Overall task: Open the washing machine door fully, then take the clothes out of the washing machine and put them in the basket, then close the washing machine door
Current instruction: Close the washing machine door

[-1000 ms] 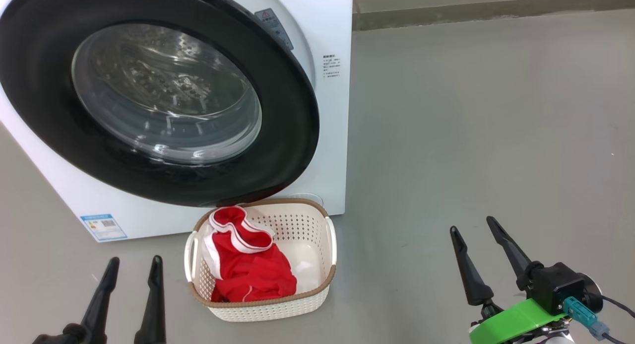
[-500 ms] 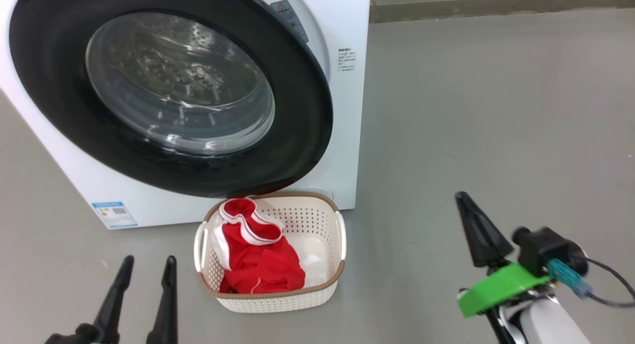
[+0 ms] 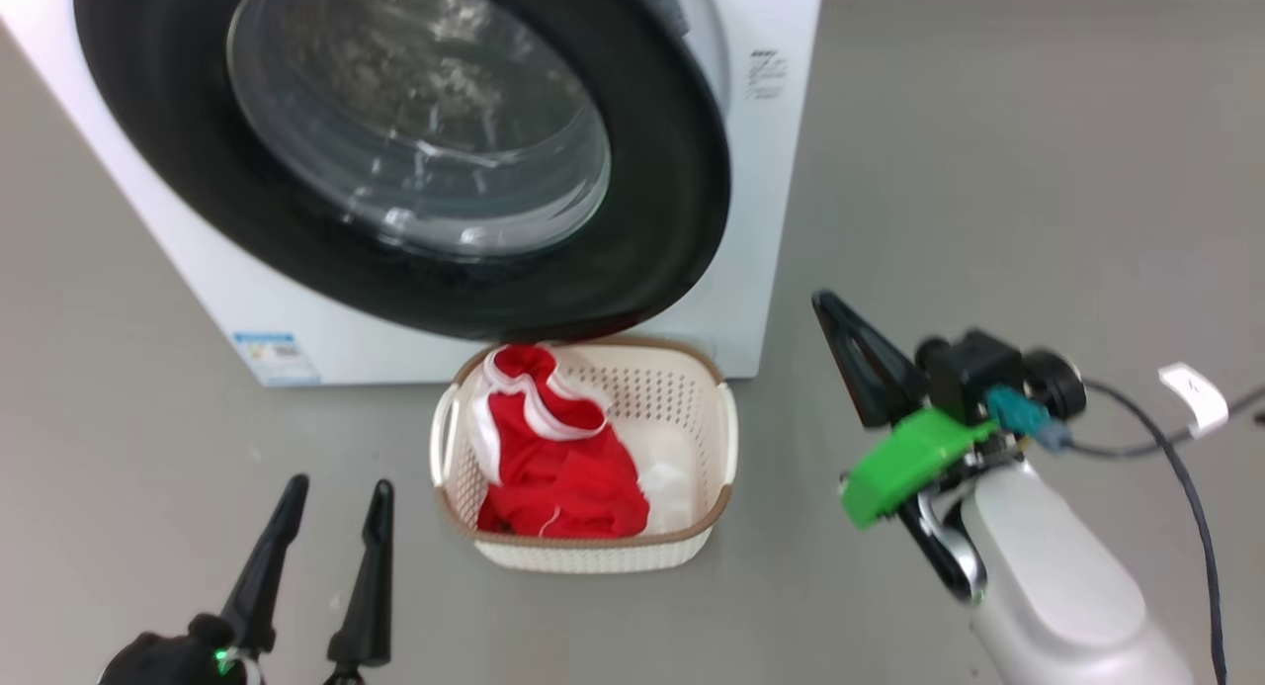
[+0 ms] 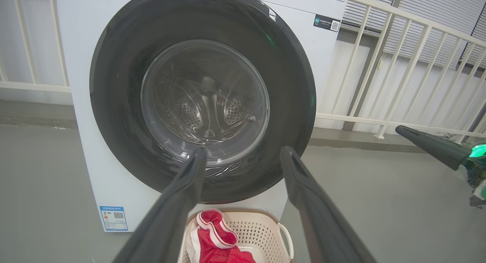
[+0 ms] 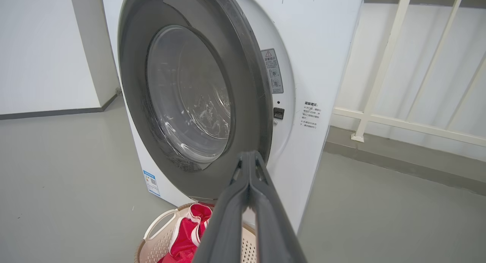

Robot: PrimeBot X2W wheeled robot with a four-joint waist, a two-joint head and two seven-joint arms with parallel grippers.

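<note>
**Red laundry in the basket, washer door ajar**

The right wrist view gives what the front-on views hide. The washing machine door stands slightly off the white front of the washing machine. Its free edge sits clear of a small dark latch slot and a grey warning label.

From the left wrist view the same door looks almost flush. Its glossy black rim rings a bulging clear window, through which the perforated steel drum shows, and a white railing runs behind the machine.

The head view looks down on the basket, cream with a brown rim. It sits on the grey floor just below the door's lower edge. The clothes are heaped in its left half, red with white trim.

The left gripper hangs low with fingers spread. The right gripper, to the right of the basket, has its fingers pressed together on nothing.
</note>
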